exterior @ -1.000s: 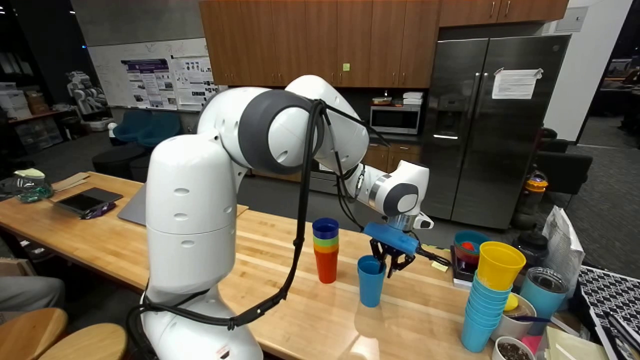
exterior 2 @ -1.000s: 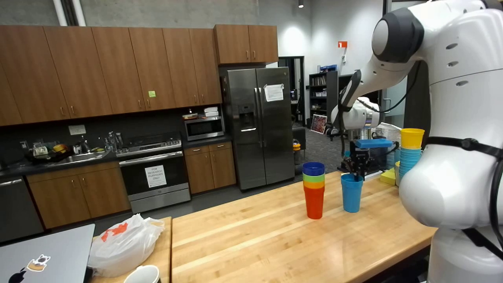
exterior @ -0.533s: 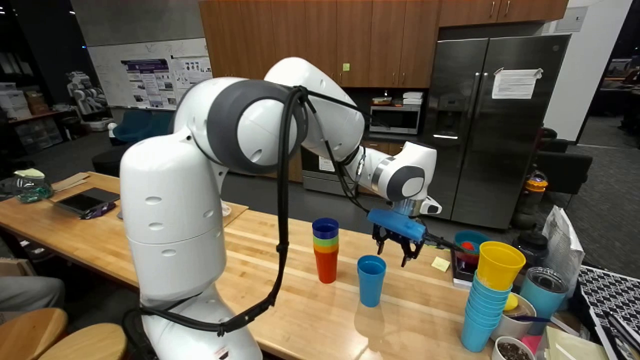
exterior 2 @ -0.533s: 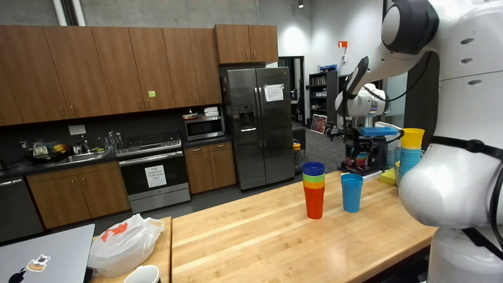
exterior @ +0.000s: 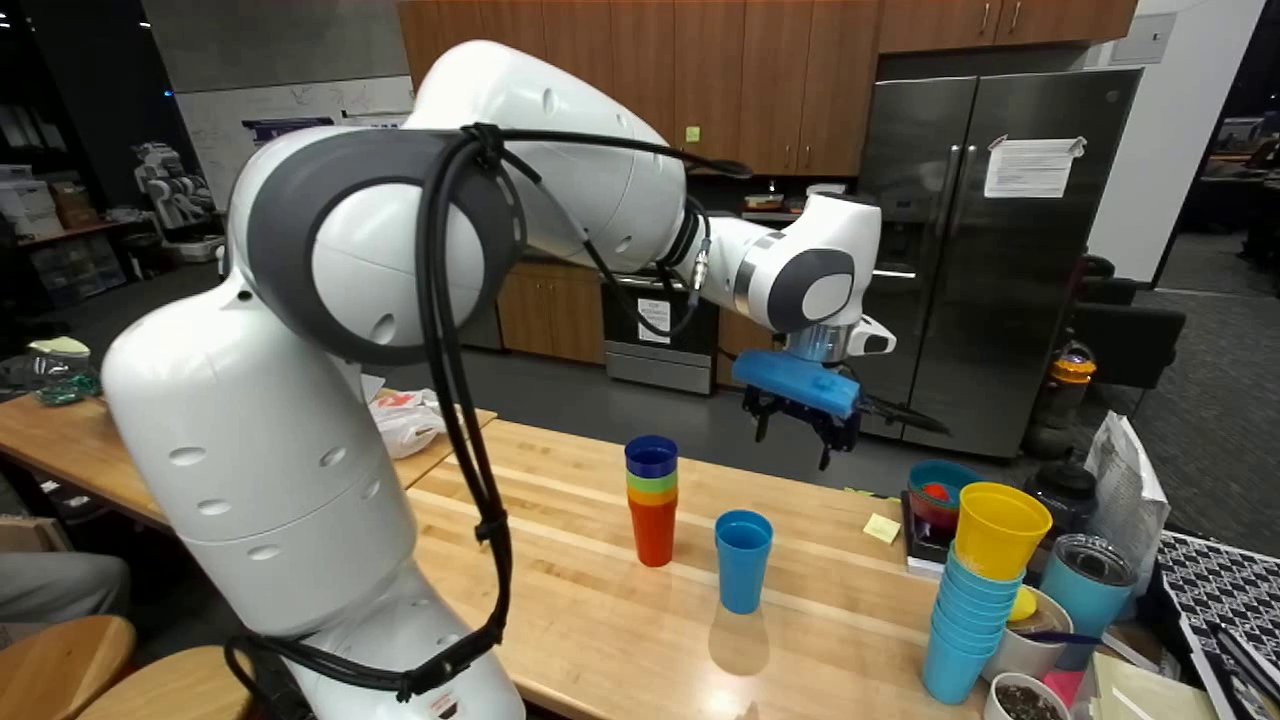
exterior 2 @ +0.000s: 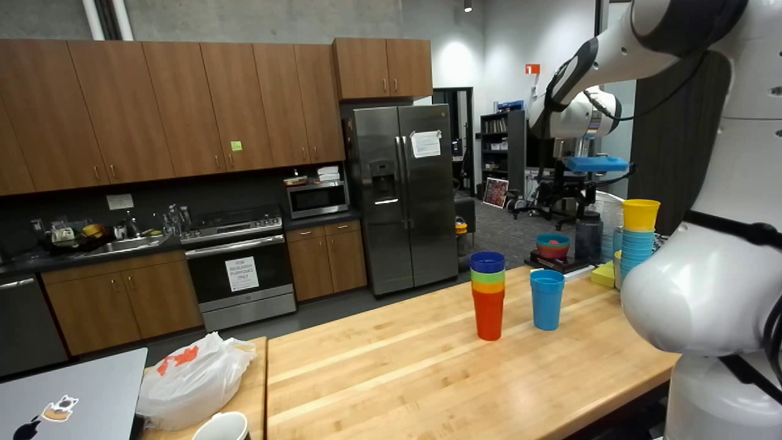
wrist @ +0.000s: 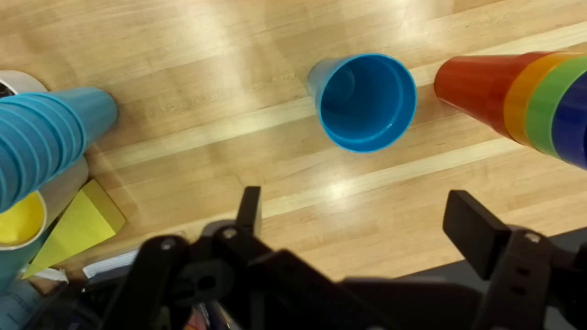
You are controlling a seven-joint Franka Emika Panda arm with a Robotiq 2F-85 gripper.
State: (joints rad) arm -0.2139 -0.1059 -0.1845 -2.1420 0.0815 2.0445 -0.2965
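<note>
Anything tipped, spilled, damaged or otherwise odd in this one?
Nothing stands out. The blue plastic cup and the red, orange, green and dark-blue cup stack stand upright; the black two-fingered tool is open and empty. Bright patches on the wooden tabletop look like reflections.

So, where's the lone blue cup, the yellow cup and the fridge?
Lone blue cup point(wrist: 370, 106): wrist view, inner wall.
Yellow cup point(exterior 2: 639, 217): in an exterior view, outer side.
Fridge point(exterior 2: 427, 201): in an exterior view, door.
</note>
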